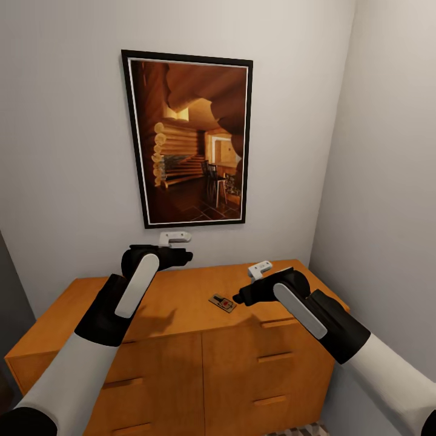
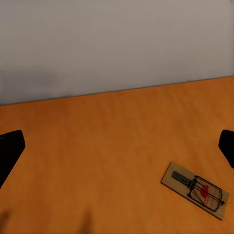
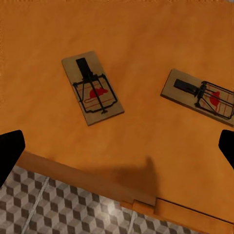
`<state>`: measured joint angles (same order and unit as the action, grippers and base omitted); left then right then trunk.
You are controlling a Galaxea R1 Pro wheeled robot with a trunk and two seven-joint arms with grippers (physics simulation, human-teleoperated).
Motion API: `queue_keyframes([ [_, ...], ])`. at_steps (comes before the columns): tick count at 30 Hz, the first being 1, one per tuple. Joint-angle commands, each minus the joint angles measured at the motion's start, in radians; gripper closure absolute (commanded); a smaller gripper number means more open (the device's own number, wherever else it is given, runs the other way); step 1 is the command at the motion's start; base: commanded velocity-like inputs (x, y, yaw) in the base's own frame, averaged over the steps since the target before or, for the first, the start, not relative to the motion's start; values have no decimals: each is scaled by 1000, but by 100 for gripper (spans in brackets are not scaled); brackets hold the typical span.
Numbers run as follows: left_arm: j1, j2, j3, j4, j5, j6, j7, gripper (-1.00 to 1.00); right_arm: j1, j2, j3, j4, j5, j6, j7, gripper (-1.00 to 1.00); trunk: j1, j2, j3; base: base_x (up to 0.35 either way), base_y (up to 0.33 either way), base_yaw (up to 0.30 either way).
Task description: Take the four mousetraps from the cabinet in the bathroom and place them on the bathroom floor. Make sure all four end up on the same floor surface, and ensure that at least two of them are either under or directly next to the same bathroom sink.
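The orange-brown cabinet [image 1: 181, 315] stands against the wall in a corner. One small mousetrap [image 1: 222, 303] lies on its top, just left of my right gripper [image 1: 238, 297]. In the right wrist view two mousetraps [image 3: 92, 87] [image 3: 200, 97] lie flat on the cabinet top [image 3: 146, 44] near its front edge. The right gripper [image 3: 117, 146] hangs open above them. My left gripper [image 1: 186, 255] hovers open over the back of the top. Its wrist view has one mousetrap [image 2: 195, 190] at the lower right. Cube-patterned bathroom floor [image 3: 63, 204] lies below the cabinet edge.
A framed picture of a log cabin interior [image 1: 188, 139] hangs on the wall above the cabinet. A side wall [image 1: 387, 181] closes in on the right of the cabinet. The cabinet front has drawers with slot handles [image 1: 272, 357].
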<state>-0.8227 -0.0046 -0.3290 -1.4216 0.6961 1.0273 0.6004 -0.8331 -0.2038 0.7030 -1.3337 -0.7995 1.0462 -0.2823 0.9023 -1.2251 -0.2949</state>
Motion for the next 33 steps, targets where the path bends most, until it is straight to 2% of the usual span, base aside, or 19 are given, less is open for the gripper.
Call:
queue_keyframes([
  [1, -1, 0, 0, -1, 9, 2, 10, -100, -1, 0, -1, -1, -11, 1, -10, -100, 0, -1, -1, 0, 0, 0],
  [9, -1, 0, 0, 0, 6, 2, 11, -100, -1, 2, -43, -2, -14, 1, -8, -100, 0, -1, -1, 0, 0, 0],
  [18, -1, -1, 0, -1, 5, 2, 10, -100, -1, 6, -131, 0, -19, 1, -8, -100, 0, -1, -1, 98, 0, 0],
  [24, -1, -1, 0, -1, 5, 1, 10, -100, -1, 7, -148, 1, -21, 1, -9, -100, 0, -1, -1, 217, 0, 0],
  [33, -1, -2, 1, 0, 5, 1, 10, -100, -1, 9, -155, 2, -22, 1, -9, -100, 0, -1, -1, 63, 0, 0],
])
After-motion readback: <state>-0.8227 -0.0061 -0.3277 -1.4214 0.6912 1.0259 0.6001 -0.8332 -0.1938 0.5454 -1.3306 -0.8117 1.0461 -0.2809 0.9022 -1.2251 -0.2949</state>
